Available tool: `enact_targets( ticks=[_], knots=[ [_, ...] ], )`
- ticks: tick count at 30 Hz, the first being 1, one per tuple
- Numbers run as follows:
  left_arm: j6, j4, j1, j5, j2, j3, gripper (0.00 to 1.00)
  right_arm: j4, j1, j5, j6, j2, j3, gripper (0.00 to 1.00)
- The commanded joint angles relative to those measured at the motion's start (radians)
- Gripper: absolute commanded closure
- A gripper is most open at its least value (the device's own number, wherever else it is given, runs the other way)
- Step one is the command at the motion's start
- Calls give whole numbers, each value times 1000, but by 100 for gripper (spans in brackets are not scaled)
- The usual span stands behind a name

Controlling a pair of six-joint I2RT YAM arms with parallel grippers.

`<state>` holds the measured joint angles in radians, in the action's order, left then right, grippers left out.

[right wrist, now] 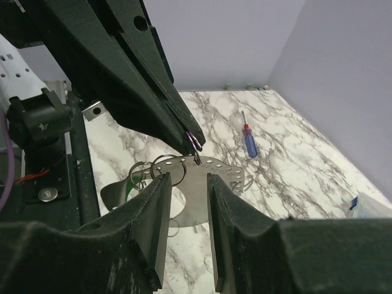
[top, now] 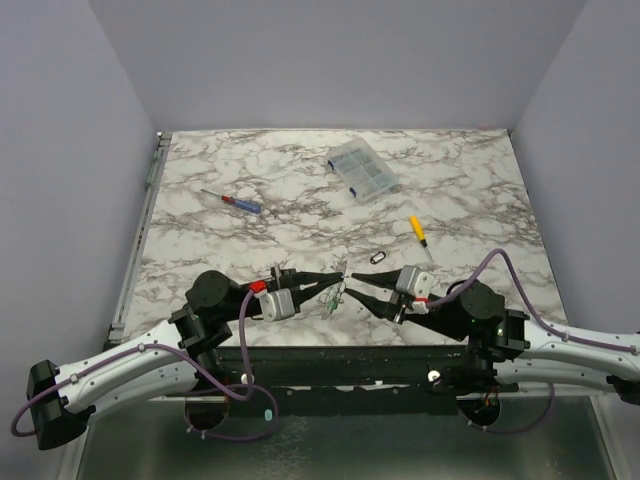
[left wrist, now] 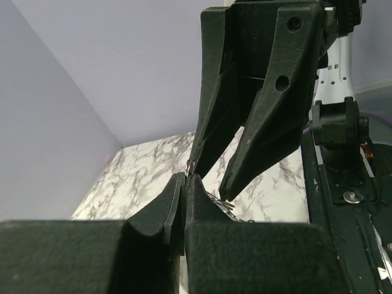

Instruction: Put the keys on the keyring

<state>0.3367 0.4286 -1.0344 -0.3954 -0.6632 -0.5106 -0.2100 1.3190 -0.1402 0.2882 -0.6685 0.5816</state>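
At the near edge of the white marble-patterned counter [top: 470, 200], about mid-width, the two black grippers meet tip to tip. The left gripper [right wrist: 195, 144] has its fingers pressed fully together on a small wire ring [right wrist: 196, 147]. The keys [right wrist: 202, 177], a loose cluster of thin silvery metal pieces and rings, hang directly below those fingertips, off the counter surface. The right gripper [right wrist: 188, 184] is partly open and holds nothing. The keys sit just beyond the gap between its fingers. One right finger tip reaches the small wire ring; contact cannot be confirmed.

Slightly farther in, right of centre, a small dark loop [top: 378, 258] lies flat. Beyond it lies a yellow-handled screwdriver [top: 417, 230]. A blue-and-red-handled screwdriver [top: 232, 203] lies toward the left edge. A clear plastic compartment box [top: 362, 170] sits near the far edge.
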Motion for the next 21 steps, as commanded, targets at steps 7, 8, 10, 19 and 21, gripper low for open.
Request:
enact_targets(
  ticks=[7,8,10,19,21],
  knots=[
    [-35,96,0,-36,24,7,100,-86,3,12,29,-8,11,66],
    [-37,96,0,-39,25,7,100,-89,3,7,31,-8,12,67],
    [-40,97,1,-47,23,7,100,-98,2,-2,35,-4,11,68],
    [-47,103,0,-58,22,7,100,-129,2,-11,54,17,4,69],
    [-50,107,0,-61,20,7,100,-138,3,-7,54,8,3,70]
  ],
)
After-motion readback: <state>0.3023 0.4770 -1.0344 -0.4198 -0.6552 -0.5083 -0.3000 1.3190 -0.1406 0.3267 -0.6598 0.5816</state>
